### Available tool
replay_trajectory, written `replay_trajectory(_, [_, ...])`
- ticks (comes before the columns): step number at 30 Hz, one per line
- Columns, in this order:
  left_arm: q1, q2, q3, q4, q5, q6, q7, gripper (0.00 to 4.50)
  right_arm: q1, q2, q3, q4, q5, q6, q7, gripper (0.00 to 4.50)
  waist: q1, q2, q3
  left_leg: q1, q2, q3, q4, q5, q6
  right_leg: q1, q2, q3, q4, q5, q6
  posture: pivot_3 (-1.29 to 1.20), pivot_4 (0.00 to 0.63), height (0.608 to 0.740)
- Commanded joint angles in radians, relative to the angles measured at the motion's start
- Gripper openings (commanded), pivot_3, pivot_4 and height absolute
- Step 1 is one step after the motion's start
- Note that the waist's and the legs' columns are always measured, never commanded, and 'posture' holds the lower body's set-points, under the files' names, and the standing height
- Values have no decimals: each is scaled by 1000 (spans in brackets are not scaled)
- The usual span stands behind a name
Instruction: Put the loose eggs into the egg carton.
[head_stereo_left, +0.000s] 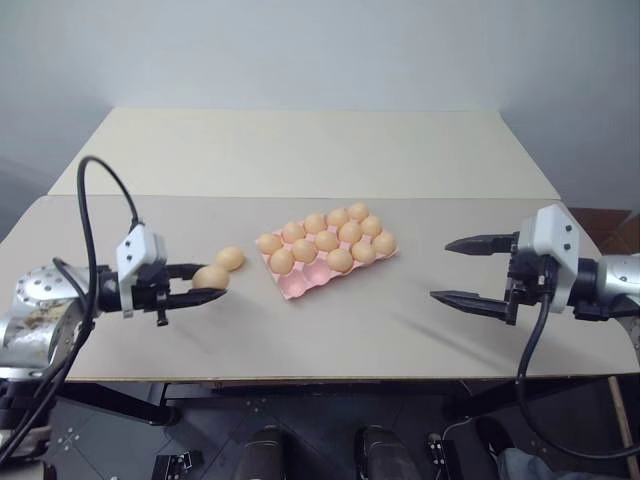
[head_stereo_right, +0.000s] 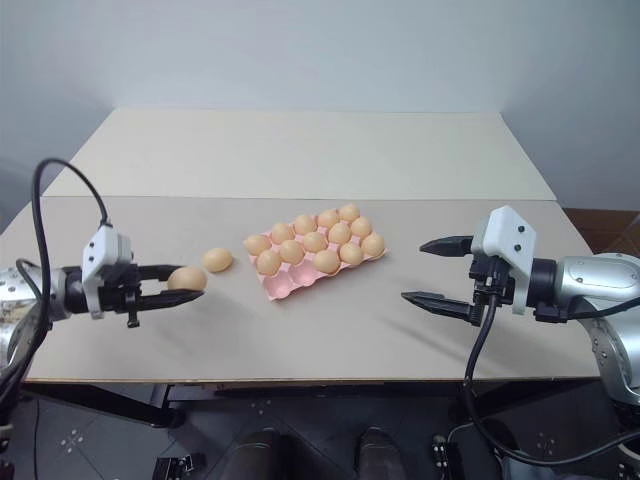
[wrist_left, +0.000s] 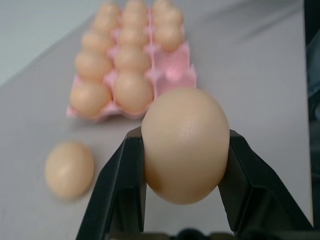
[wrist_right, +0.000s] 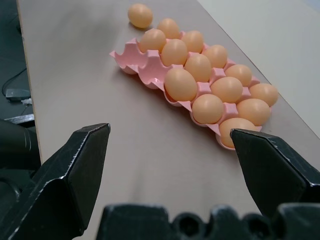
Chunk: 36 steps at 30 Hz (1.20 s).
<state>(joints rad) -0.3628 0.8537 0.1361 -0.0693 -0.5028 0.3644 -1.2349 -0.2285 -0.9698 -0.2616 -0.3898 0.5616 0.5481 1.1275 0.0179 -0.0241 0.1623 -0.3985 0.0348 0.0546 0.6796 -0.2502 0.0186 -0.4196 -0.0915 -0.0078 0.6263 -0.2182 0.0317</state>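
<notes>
The pale pink egg carton (head_stereo_left: 300, 284) lies at the table's middle, holding several tan eggs (head_stereo_left: 327, 240); two cups at its near-left corner (wrist_right: 131, 54) are bare. My left gripper (head_stereo_left: 211, 282) hovers left of the carton, shut on one loose egg (wrist_left: 185, 145) pinched between its two black fingers (wrist_left: 120, 190). A second loose egg (head_stereo_left: 231, 258) rests on the table between that gripper and the carton, apart from both. My right gripper (head_stereo_left: 440, 269) hangs right of the carton, open, with nothing between its fingers.
The grey tabletop (head_stereo_left: 380, 330) has free room in front of and on both sides of the carton. A second, cream table (head_stereo_left: 300, 150) adjoins behind. The near table edge (head_stereo_left: 330, 378) runs just below both grippers.
</notes>
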Motion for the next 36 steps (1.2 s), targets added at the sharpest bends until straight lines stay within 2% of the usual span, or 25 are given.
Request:
replay_trajectory(1, [-76,-71,-63,-41,-17,36,42,1659,14,-12,-50,-29,12,-20,-12,4500,-3,0,0,0,0,0,0,0,0,0,0,1,0,0,0,0,150,740])
replay_trajectory(6, [-199,-204,-211,45,95,17,108,1659,35,-4,-59,-57,7,-15,-59,4500,-5,0,0,-1,-1,0,0,0,0,0,0,2,0,1,1,0,150,740])
replay_trajectory(10, [-265,-263,-301,123,204,-14,149,1659,57,3,-68,-91,16,-12,-89,4500,-10,-1,0,-1,-1,0,0,0,0,-1,1,2,0,1,1,0,150,740])
replay_trajectory(13, [-309,-306,-333,198,272,-62,194,1659,71,11,-80,-114,26,-4,-114,4500,-10,-1,0,0,-1,0,0,0,0,-1,1,3,0,1,1,0,150,740])
replay_trajectory(17, [-341,-344,-345,246,288,-65,188,1659,89,13,-92,-135,34,0,-138,4500,-7,-1,0,-1,-1,0,0,0,0,-1,1,3,0,1,2,0,150,740])
replay_trajectory(24, [-348,-343,-312,224,257,-34,157,3893,111,14,-105,-153,46,4,-157,4500,-7,-1,0,-1,-1,0,0,0,1,-1,1,3,-1,1,2,0,150,740])
replay_trajectory(26, [-340,-327,-291,208,251,-37,159,4485,112,14,-103,-153,48,3,-160,4500,-7,-1,0,-1,-1,0,0,0,1,-1,1,3,-1,1,2,0,150,740])
replay_trajectory(31, [-305,-225,-155,131,170,16,144,4485,109,13,-97,-146,66,-1,-150,4500,-17,-1,0,-1,-1,0,0,0,1,-2,1,3,0,1,2,0,150,740])
replay_trajectory(36, [-109,-2,76,48,61,-28,0,4485,78,20,-42,-105,53,-18,-138,4500,-38,0,0,1,0,0,-2,0,1,-2,1,6,0,1,2,0,150,740])
